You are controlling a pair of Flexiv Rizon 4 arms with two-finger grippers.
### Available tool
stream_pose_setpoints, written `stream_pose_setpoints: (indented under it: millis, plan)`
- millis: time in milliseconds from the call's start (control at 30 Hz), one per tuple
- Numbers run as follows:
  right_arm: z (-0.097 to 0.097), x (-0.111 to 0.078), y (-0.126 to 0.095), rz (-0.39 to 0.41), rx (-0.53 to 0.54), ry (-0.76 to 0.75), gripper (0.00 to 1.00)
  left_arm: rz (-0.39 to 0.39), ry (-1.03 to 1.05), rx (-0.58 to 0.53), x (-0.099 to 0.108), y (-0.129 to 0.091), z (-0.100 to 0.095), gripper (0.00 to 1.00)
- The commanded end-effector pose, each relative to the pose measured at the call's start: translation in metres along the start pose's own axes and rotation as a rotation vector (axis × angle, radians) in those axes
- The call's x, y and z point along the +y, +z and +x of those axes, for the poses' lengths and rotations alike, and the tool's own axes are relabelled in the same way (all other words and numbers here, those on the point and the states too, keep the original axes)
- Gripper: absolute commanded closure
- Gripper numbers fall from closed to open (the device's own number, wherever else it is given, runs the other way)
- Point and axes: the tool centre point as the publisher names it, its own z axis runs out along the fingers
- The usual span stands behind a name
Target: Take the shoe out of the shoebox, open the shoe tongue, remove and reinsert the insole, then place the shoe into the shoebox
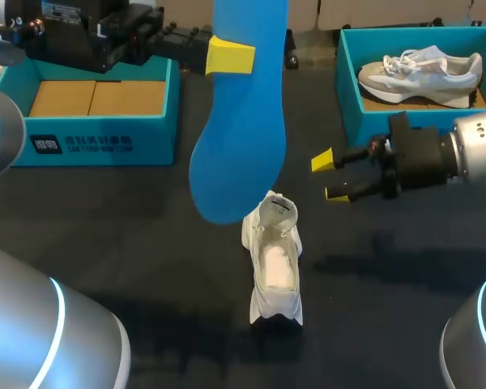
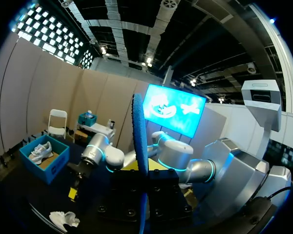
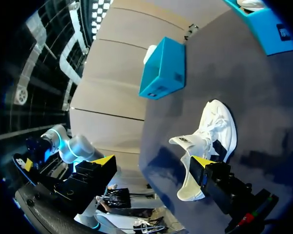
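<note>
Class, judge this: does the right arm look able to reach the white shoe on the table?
Probably yes: the right claw is open beside the shoe, with only bare table between them.

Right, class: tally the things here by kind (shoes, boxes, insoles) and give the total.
Shoes: 2, the loose shoe and the boxed shoe.
Boxes: 2, the left box and the right box.
Insoles: 1, the blue insole.
Total: 5.
</note>
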Motion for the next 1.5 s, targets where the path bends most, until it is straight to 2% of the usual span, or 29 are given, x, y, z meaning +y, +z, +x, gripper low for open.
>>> stream_pose_setpoints:
  millis: [33, 367, 400, 533, 633, 667, 733, 833, 900, 1333, 1400, 1500]
  plan:
    - [0.005, 0.006, -0.003, 0.014, 0.02, 0.002, 0.0, -0.004, -0.001, -0.001, -0.001, 0.001, -0.001, 1.0]
    - [0.011, 0.009, -0.005, 0.025, 0.016, 0.023, 0.0, -0.004, -0.001, -0.001, -0.001, 0.001, -0.001, 1.0]
    - [0.011, 0.009, -0.005, 0.025, 0.016, 0.023, 0.0, 0.017, 0.014, 0.004, -0.003, 0.0, -0.004, 1.0]
    - [0.011, 0.009, -0.005, 0.025, 0.016, 0.023, 0.0, 0.096, 0.376, -0.044, -0.006, -0.007, -0.024, 1.0]
    - [0.011, 0.009, -0.005, 0.025, 0.016, 0.023, 0.0, 0.091, 0.549, -0.073, -0.004, -0.011, -0.039, 1.0]
    - [0.011, 0.009, -0.005, 0.025, 0.016, 0.023, 0.0, 0.059, 0.643, -0.094, -0.002, -0.013, -0.046, 1.0]
    - [0.011, 0.009, -0.005, 0.025, 0.016, 0.023, 0.0, 0.084, 0.787, -0.09, -0.003, -0.018, -0.053, 1.0]
    - [0.011, 0.009, -0.005, 0.025, 0.016, 0.023, 0.0, 0.06, 1.036, -0.115, 0.0, -0.021, -0.064, 1.0]
    - [0.011, 0.009, -0.005, 0.025, 0.016, 0.023, 0.0, -0.018, 1.295, -0.151, 0.006, -0.022, -0.075, 1.0]
    - [0.011, 0.009, -0.005, 0.025, 0.016, 0.023, 0.0, -0.018, 1.295, -0.151, 0.006, -0.022, -0.075, 1.0]
    - [0.011, 0.009, -0.005, 0.025, 0.016, 0.023, 0.0, 0.014, 1.334, -0.131, 0.012, -0.016, -0.077, 1.0]
    - [0.011, 0.009, -0.005, 0.025, 0.016, 0.023, 0.0, -0.013, 1.524, -0.152, 0.03, -0.011, -0.09, 1.0]
